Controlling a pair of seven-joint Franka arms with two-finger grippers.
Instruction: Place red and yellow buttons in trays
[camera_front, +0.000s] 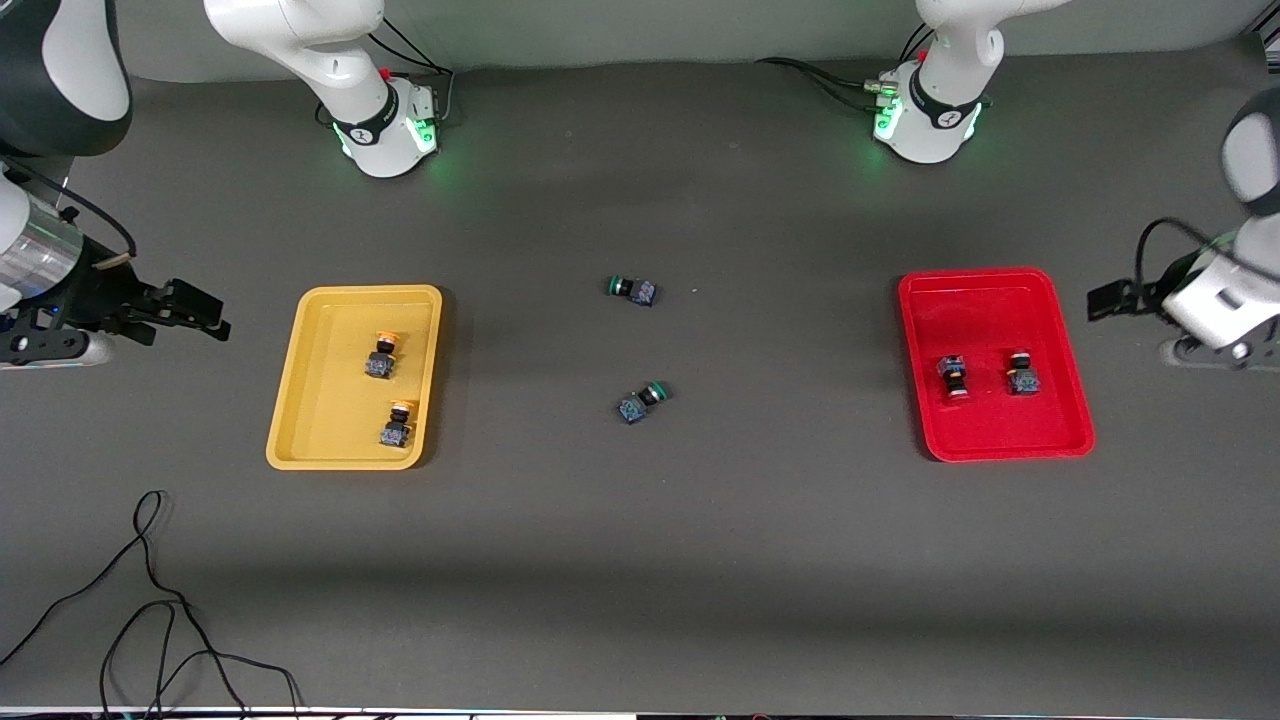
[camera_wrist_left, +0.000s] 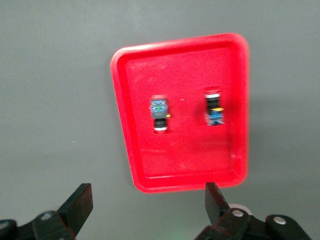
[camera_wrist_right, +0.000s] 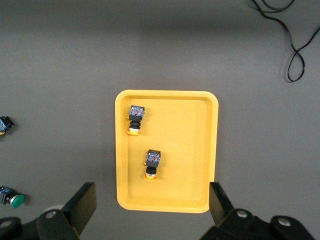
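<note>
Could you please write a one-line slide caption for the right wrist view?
Open right gripper above a yellow plastic tray holding two orange-yellow-capped push-button switches.

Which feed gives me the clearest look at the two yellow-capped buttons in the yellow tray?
The right wrist view: it looks straight down on the yellow tray with both yellow-capped buttons large and unobstructed. The front view shows them too, but small. The left wrist view shows only the red tray.

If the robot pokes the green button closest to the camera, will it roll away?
Probably only a little. The green button lies on its side, and its round cap and barrel could roll, but its blocky base would likely stop it or swing it round. It looks tiny, so it should slide easily on the flat table.
</note>
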